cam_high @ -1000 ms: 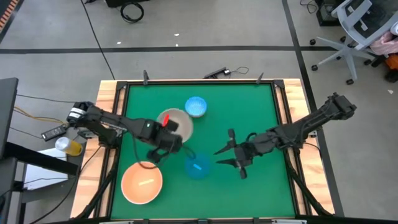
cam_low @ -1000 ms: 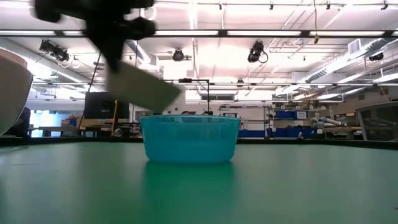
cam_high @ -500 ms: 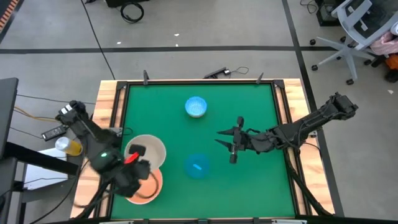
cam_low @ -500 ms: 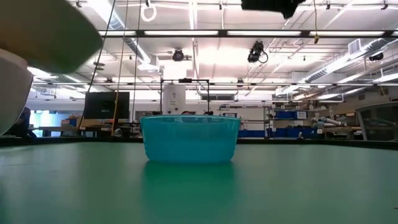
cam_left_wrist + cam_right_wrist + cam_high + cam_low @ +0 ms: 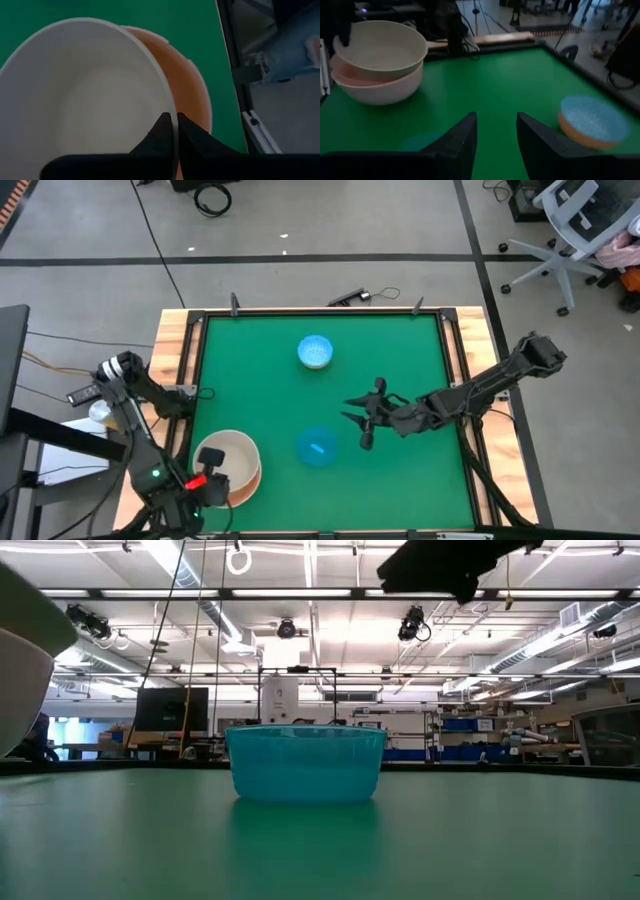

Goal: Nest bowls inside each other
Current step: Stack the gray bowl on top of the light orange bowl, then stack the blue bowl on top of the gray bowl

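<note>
My left gripper [image 5: 175, 122] is shut on the cream bowl [image 5: 230, 460] at the table's near left corner. The bowl sits tilted inside the rim of the larger tan bowl [image 5: 375, 87], which stands on the green table; whether the two touch, I cannot tell. The solid blue bowl [image 5: 318, 448] stands upright near the table's middle. The small light-blue speckled bowl [image 5: 315, 352] stands farther back. My right gripper [image 5: 365, 420] hovers open just right of the blue bowl, holding nothing. My left gripper pinches the cream bowl's rim [image 5: 172, 107] with one finger inside the bowl and one outside. The fingers come from above, pointing steeply down. The bowl tilts in the hold, its lower part within the tan bowl's rim [image 5: 197, 85].
A wooden frame [image 5: 190, 360] runs around the green table. A yellow cup and cables lie off the table's left side [image 5: 110, 415]. Open green surface lies to the right of and behind the blue bowl.
My left gripper has swung from the table's middle toward the near left corner, rolling as it went, and has carried the cream bowl over the tan bowl. My right gripper has sunk a little and rolled, staying open.
</note>
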Robot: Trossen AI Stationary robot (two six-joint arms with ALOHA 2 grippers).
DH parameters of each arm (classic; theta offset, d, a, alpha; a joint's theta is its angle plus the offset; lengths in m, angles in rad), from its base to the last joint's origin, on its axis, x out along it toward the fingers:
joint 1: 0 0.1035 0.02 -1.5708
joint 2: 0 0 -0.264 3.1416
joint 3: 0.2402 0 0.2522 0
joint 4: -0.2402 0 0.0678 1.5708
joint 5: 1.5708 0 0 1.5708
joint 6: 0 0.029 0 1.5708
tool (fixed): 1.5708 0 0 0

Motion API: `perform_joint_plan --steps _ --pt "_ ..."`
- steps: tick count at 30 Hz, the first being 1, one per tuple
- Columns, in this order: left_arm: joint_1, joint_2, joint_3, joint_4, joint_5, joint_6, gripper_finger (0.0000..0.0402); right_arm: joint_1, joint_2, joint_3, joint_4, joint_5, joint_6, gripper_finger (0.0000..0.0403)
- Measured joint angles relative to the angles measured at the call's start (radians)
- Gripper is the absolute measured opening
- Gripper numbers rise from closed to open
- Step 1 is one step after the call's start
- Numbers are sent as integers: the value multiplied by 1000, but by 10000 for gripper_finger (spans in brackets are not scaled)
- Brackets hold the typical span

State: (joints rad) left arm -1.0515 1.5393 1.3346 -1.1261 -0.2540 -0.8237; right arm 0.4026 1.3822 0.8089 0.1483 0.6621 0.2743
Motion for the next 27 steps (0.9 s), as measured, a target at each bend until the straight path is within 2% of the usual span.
perform_joint_plan --steps 5,8,12,17,22,24,27 --pt "0 49 0 29 -9 -96 68 5 74 0 40 0 48 149" --pt "0 65 -1 80 -12 -156 117 6 106 0 82 0 42 154" --pt "1 68 7 130 -11 -156 185 -21 136 0 130 3 39 162" --pt "22 68 51 52 -10 -136 249 -136 194 0 153 -25 2 165" --pt "46 61 112 -42 -22 -122 272 -328 273 36 147 -147 -101 164" --pt "50 44 126 -51 -83 -109 272 -411 311 73 143 -211 -136 164" --pt "51 16 136 -63 -271 -117 268 -518 375 128 123 -297 -173 164"
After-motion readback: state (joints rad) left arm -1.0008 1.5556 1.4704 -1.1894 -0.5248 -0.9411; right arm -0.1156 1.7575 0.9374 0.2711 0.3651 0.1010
